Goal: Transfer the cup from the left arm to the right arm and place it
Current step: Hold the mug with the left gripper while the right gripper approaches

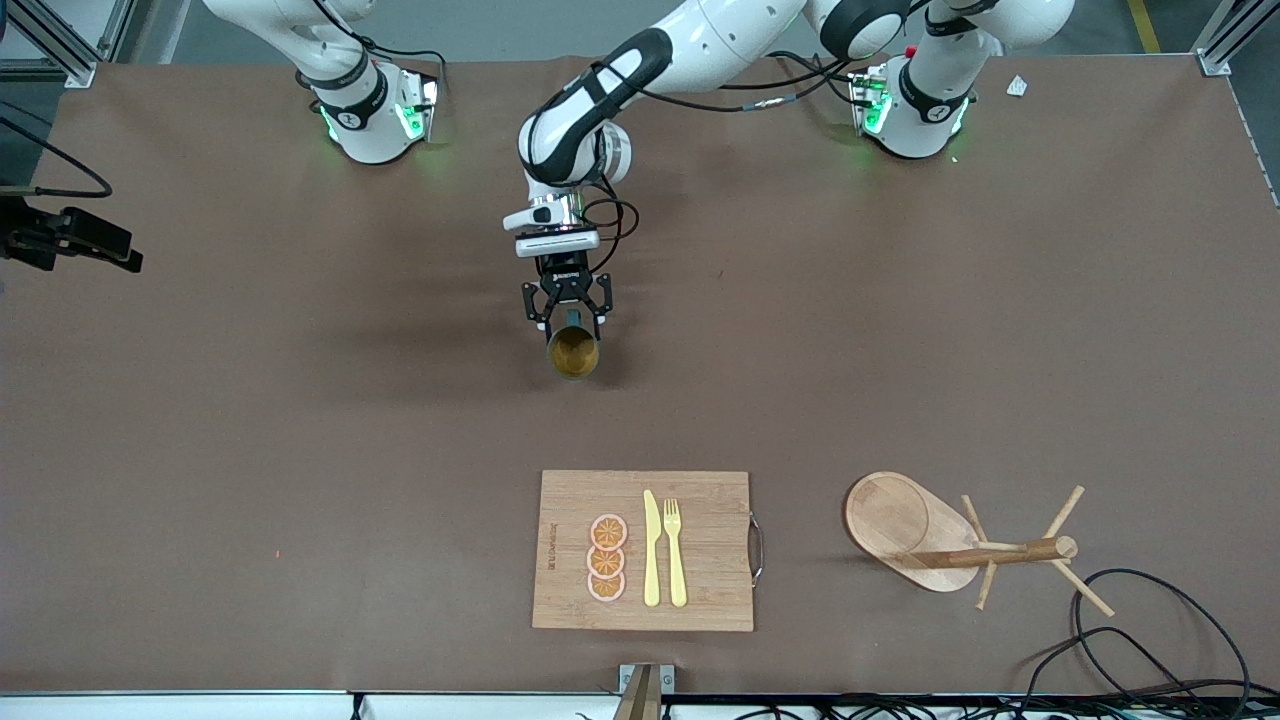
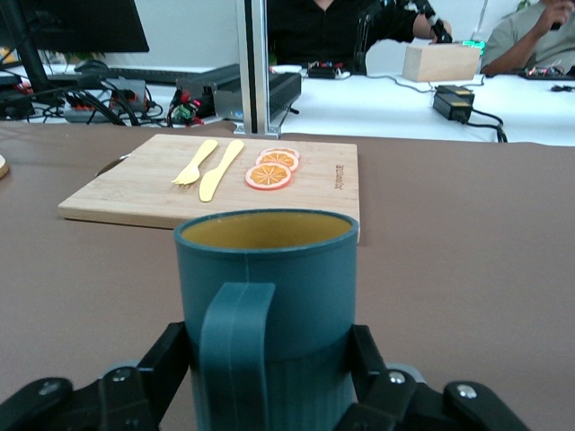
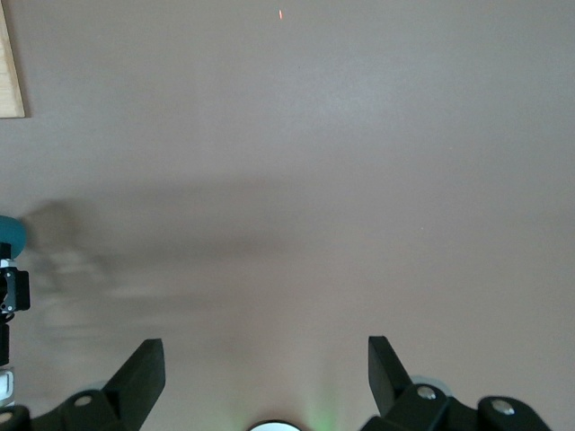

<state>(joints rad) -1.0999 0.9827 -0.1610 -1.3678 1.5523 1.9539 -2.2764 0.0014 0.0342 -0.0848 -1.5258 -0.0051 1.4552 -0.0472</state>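
Note:
The cup point(image 1: 573, 350) is dark teal with a mustard-yellow inside. My left gripper point(image 1: 568, 312) is shut on its lower body and holds it tilted over the middle of the table, mouth toward the front camera. In the left wrist view the cup point(image 2: 265, 269) fills the middle with its handle facing the camera, and the left gripper point(image 2: 269, 337) has a finger pressed on each side. My right gripper point(image 3: 265, 346) is open and empty over bare table. It is at the left edge of the front view. An edge of the cup point(image 3: 11, 235) shows at the border of the right wrist view.
A wooden cutting board point(image 1: 700, 500) with a yellow knife point(image 1: 651, 550), a fork point(image 1: 675, 550) and orange slices point(image 1: 607, 557) lies near the front edge. A wooden mug tree point(image 1: 930, 535) stands beside it toward the left arm's end. Black cables point(image 1: 1150, 640) lie at that corner.

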